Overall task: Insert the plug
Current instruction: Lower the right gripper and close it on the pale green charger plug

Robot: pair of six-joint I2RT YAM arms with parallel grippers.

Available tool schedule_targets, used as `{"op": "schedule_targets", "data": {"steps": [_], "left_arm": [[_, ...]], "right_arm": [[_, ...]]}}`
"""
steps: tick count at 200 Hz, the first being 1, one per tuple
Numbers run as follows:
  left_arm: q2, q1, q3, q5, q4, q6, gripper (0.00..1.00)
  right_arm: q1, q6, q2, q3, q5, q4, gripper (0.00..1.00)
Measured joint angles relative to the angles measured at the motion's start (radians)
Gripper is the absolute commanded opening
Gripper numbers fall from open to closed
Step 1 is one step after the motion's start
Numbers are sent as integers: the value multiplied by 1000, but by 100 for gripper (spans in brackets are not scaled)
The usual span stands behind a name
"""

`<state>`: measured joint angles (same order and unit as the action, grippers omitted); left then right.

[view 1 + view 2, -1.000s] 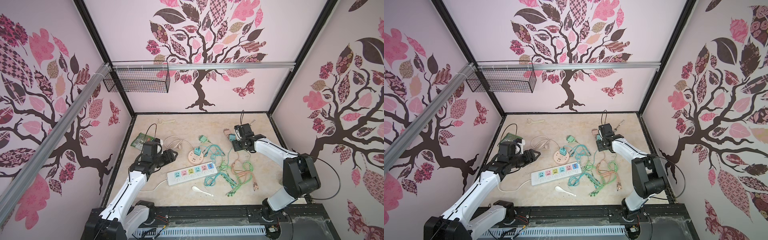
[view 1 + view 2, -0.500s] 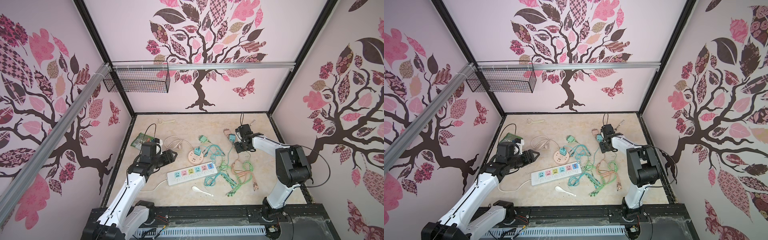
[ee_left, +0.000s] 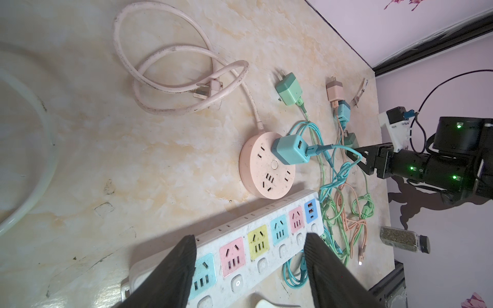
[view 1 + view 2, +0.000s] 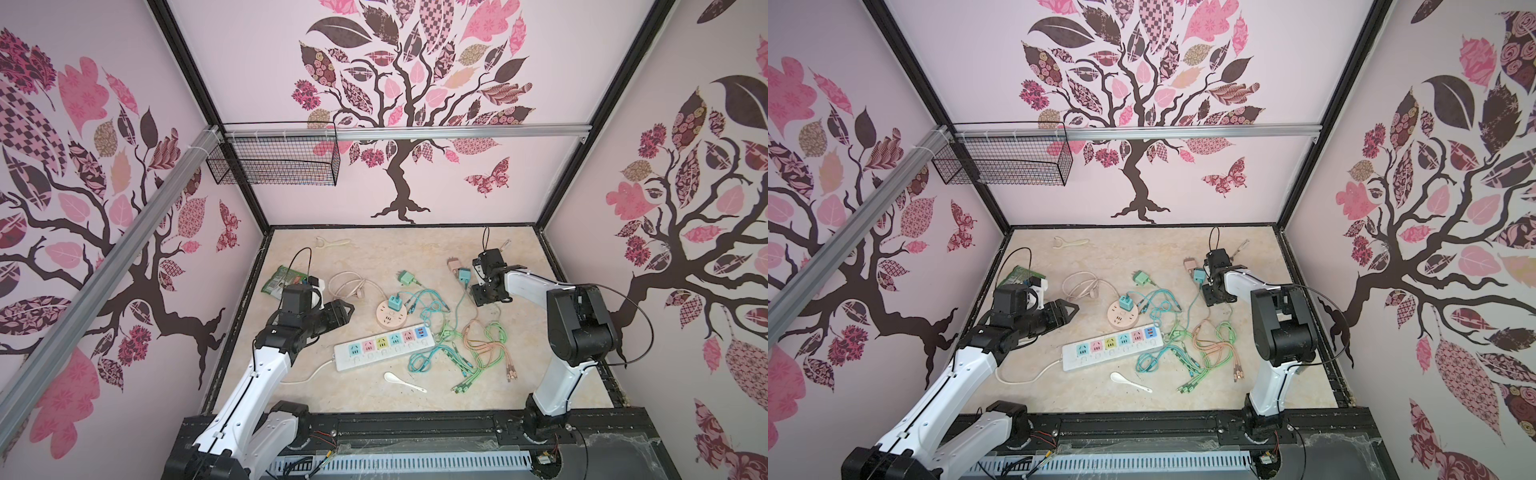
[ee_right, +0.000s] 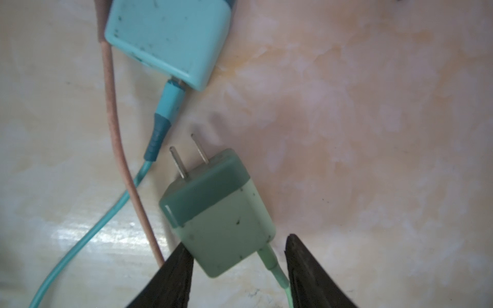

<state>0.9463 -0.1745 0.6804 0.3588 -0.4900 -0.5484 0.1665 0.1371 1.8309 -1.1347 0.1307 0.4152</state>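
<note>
Right arm's elbow has drawn in behind its wrist since a second ago, and the left arm has scarcely shifted. We take this as settling for the pick. Green plug (image 5: 217, 213): flat on the table (image 5: 373, 133), prongs bare, just beside a blue charger (image 5: 170, 40), well apart from the power strip (image 4: 384, 343). Right gripper (image 5: 237, 242): jaws part-open astride the plug's rear. One finger (image 5: 170, 280) appears to touch a corner and the other stands clear by the cable, so we judge the plug not yet held. Only the right wrist view shows this fit. In both top views the gripper hides the plug. Left gripper (image 3: 250, 236): wide, empty, above the strip, whose sockets its wrist view shows free.
</note>
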Motion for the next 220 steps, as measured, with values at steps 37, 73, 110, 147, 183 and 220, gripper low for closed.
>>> {"op": "schedule_targets", "data": {"steps": [37, 73, 110, 147, 183, 220], "left_arm": [[-2, 0, 0, -6, -2, 0, 68], [-13, 0, 0, -14, -7, 1, 68], [-16, 2, 0, -18, -11, 3, 68], [-16, 2, 0, -21, -14, 3, 68], [-16, 2, 0, -21, -14, 3, 68], [-17, 2, 0, -22, -14, 3, 68]], "right_arm": [[-3, 8, 26, -27, -2, -8, 61], [-5, 20, 47, -37, -14, -11, 61], [-7, 21, 59, -46, -33, -22, 57], [-12, 18, 61, -47, -50, -27, 47], [-16, 10, 61, -50, -56, -32, 32], [-17, -14, 59, -50, -57, -30, 27]]}}
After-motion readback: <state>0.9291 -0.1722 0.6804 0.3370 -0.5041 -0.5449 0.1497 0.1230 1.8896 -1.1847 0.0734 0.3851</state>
